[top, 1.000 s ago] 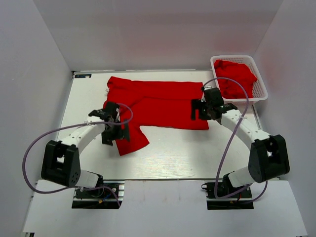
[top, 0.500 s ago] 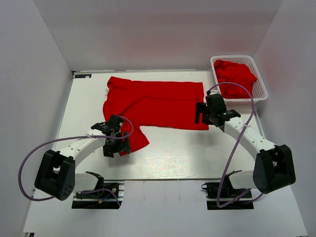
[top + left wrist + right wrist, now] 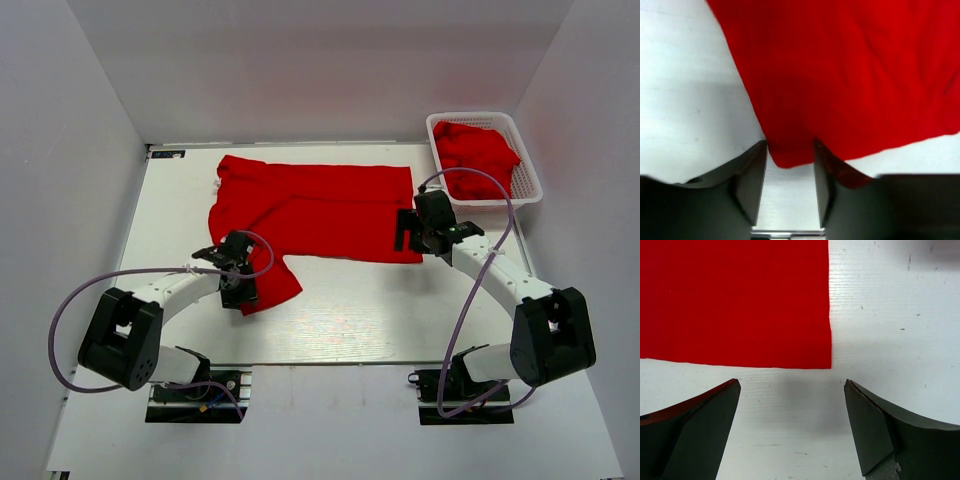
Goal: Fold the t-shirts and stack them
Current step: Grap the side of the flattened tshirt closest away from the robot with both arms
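Observation:
One red t-shirt (image 3: 320, 205) lies spread flat on the white table (image 3: 350, 310), its near-left sleeve (image 3: 272, 282) pointing toward me. My left gripper (image 3: 240, 290) sits low at that sleeve's tip. In the left wrist view the left gripper (image 3: 790, 150) has its jaws partly drawn in, a gap still showing, with the sleeve's corner (image 3: 790, 157) between the fingertips. My right gripper (image 3: 408, 228) hovers wide open at the shirt's near-right corner (image 3: 825, 360); nothing is between the right gripper's (image 3: 790, 385) fingers. More red t-shirts (image 3: 475, 155) are bunched in the basket.
A white plastic lattice basket (image 3: 530, 180) stands at the back right, just beyond the right arm. Grey walls close in the table on the left, back and right. Purple cables loop from both arms.
My left gripper has slid toward the near edge to the sleeve's tip and its jaws have narrowed around the corner. The right gripper shifted slightly to the shirt's corner and stays wide.

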